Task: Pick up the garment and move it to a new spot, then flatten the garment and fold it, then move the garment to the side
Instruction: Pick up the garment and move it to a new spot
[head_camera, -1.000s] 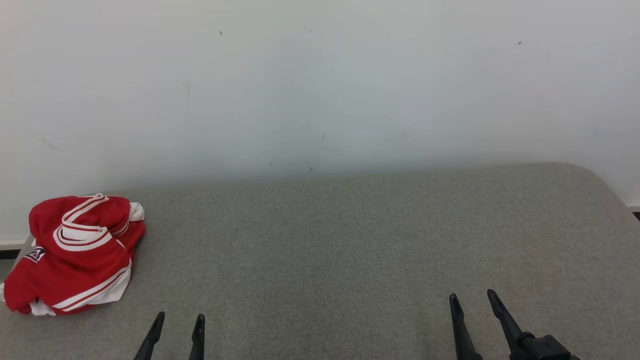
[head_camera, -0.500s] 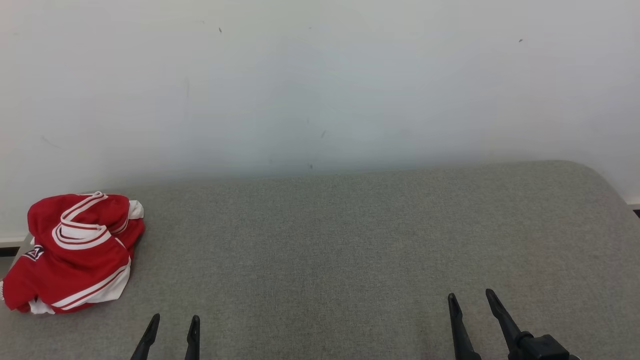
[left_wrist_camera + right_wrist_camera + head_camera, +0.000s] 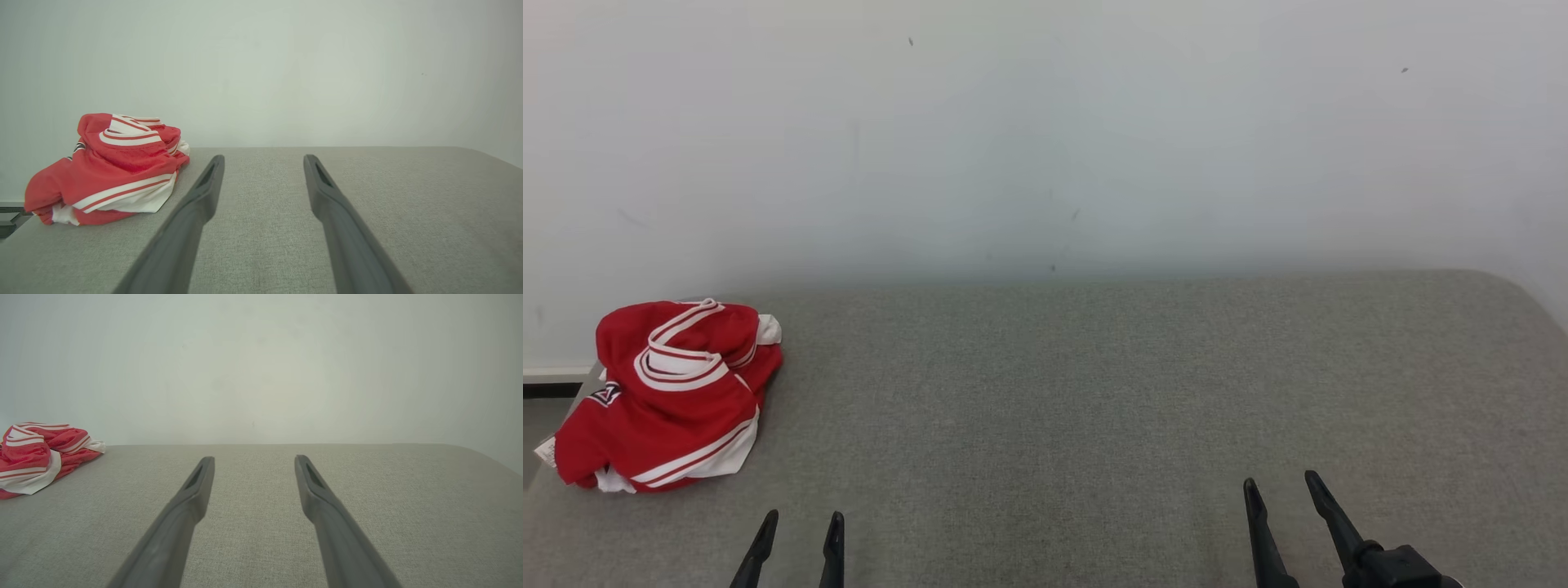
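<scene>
Left gripper [image 3: 803, 527] and right gripper [image 3: 1280, 490] both stand open and empty at the near edge. Crumpled red-and-white garment [image 3: 670, 400] lies at the grey cushion's [image 3: 1094, 392] left end, ahead and left of the left gripper, the nearer one by far; the heap runs roughly near-to-far

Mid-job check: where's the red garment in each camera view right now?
Head view: garment crumpled at far left, on the grey cushion.
Left wrist view: garment left of centre, at middle height.
Right wrist view: garment at the left edge, partly cut off.
Shared landmark: the grey cushion's back edge against the white wall.
</scene>
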Tool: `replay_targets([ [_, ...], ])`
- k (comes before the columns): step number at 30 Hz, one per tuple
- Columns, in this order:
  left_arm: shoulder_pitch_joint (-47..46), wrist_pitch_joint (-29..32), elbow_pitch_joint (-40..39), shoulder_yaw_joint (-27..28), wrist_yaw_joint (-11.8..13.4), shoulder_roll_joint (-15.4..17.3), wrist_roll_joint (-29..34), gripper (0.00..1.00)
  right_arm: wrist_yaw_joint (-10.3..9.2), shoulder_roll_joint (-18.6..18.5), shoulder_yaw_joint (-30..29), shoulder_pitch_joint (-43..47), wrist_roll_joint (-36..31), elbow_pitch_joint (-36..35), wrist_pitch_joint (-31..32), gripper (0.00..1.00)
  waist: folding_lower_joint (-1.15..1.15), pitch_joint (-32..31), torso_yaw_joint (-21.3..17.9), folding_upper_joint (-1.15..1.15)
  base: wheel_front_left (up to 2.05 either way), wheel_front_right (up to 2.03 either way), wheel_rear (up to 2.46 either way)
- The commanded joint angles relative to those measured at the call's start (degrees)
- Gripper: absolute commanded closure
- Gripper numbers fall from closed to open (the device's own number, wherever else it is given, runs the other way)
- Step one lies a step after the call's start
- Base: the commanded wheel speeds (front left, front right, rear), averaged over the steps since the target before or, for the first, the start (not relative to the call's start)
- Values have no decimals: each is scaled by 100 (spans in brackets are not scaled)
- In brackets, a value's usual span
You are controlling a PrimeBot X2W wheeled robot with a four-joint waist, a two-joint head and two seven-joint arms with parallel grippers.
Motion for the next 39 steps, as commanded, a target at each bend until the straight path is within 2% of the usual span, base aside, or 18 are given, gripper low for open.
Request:
replay_targets([
  [1, -3, -30, -15, 9, 5, -1, 25, 0, 2, 9, 20, -45, -9, -9, -20, 0, 0, 9, 91, 0, 0, 0, 0],
  [26, -82, -30, -203, 74, 62, -1, 54, 0, 2, 25, 151, -72, 108, -100, -20, 0, 0, 168, 1698, 0, 0, 0, 0],
  [32, -69, -30, -232, 102, 68, -2, 25, 0, 2, 27, 174, -63, 122, -90, -20, 0, 0, 199, 1897, 0, 0, 0, 0],
  [39, -36, -30, -283, 176, 128, -2, -36, 0, 2, -21, 230, -117, 148, -66, -20, 0, 0, 289, 1901, 0, 0, 0, 0],
])
